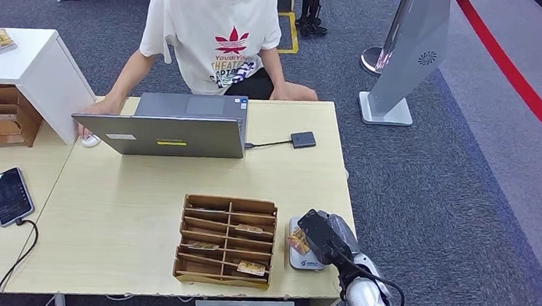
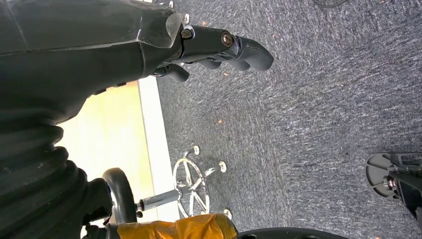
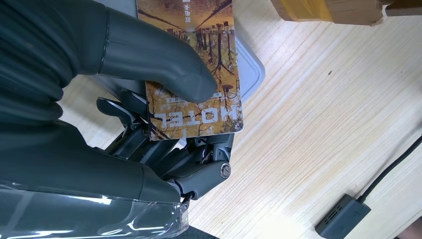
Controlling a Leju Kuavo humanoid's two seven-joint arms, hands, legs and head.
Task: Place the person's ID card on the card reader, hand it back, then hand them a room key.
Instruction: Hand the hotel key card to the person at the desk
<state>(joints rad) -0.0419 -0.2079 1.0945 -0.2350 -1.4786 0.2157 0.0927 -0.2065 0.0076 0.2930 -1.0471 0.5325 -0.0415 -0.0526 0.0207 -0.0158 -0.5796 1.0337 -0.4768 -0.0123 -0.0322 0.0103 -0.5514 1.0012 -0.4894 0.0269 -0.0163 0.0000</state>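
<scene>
My right hand (image 3: 164, 124) pinches the card (image 3: 196, 74) flat over the card reader (image 1: 303, 252) at the table's (image 1: 123, 236) right front edge; both handovers remain. My left hand (image 2: 219, 50) hangs open, holding nothing.

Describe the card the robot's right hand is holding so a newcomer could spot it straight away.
Start at the pale wooden table and its near right corner, where the grey card reader sits beside the brown compartment tray. The right hand pinches the amber card printed HOTEL over the reader, unlike the slotted tray cards.
</scene>
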